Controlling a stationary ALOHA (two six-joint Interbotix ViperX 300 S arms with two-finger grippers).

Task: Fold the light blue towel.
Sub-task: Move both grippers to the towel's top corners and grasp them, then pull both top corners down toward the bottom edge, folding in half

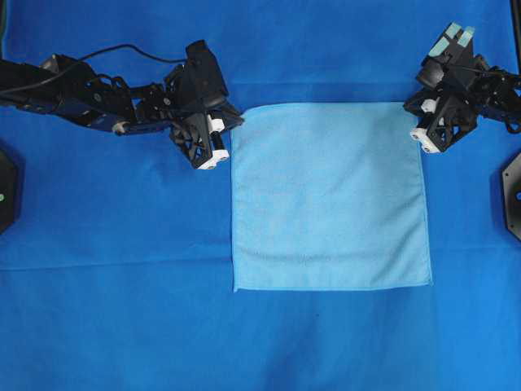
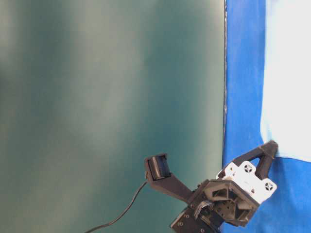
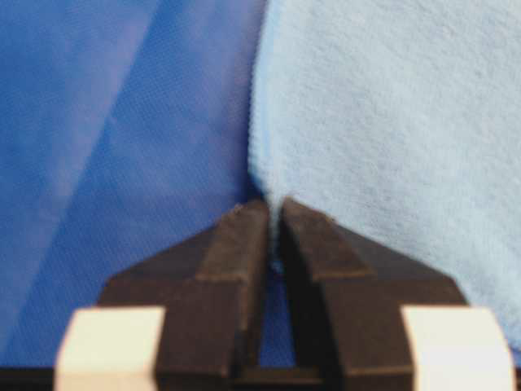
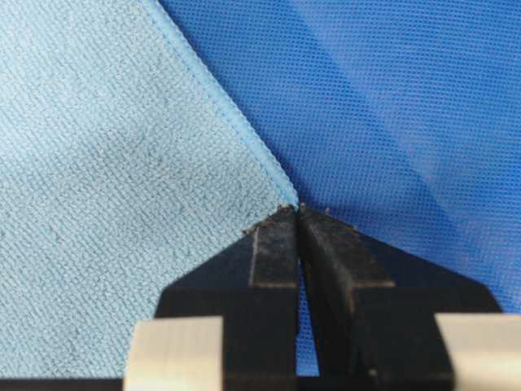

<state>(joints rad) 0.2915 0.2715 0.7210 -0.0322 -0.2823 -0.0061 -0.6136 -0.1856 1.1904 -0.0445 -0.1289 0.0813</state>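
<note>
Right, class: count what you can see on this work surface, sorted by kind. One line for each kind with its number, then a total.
Light blue towel: 1
Royal-blue table sheet: 1
Robot end effectors: 2, the left end effector and the right end effector, each shut at a far corner of the towel
Total: 4

Light blue towel (image 1: 330, 199) flat (unfolded), right of centre.
</note>
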